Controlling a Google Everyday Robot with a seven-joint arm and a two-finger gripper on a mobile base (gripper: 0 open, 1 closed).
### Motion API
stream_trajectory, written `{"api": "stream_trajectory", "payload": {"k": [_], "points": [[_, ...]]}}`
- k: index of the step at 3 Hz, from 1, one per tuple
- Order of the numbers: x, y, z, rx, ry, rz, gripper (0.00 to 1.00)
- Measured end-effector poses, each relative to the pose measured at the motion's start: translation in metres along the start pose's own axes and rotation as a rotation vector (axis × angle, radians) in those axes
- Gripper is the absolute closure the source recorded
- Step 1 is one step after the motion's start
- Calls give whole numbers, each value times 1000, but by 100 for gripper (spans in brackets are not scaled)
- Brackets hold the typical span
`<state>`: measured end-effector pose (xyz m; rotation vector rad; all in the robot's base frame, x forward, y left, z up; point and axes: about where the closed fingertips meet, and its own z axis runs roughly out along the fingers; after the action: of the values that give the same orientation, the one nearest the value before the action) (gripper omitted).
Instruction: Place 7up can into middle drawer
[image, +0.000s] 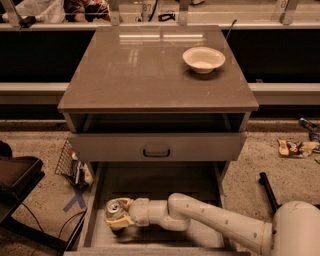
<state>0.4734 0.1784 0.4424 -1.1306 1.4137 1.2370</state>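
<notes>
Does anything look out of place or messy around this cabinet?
Nothing spilled or damaged. The gripper is releasing the 7up can low in the open middle drawer, left front. Only oddities: the upper drawer sits slightly ajar, and scraps lie on the floor right of the cabinet.
</notes>
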Motion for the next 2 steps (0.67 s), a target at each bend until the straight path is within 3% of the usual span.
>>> {"api": "stream_trajectory", "payload": {"k": [1, 2], "points": [[0, 1, 1, -3, -1, 0, 13], [-1, 2, 3, -6, -2, 0, 0]]}}
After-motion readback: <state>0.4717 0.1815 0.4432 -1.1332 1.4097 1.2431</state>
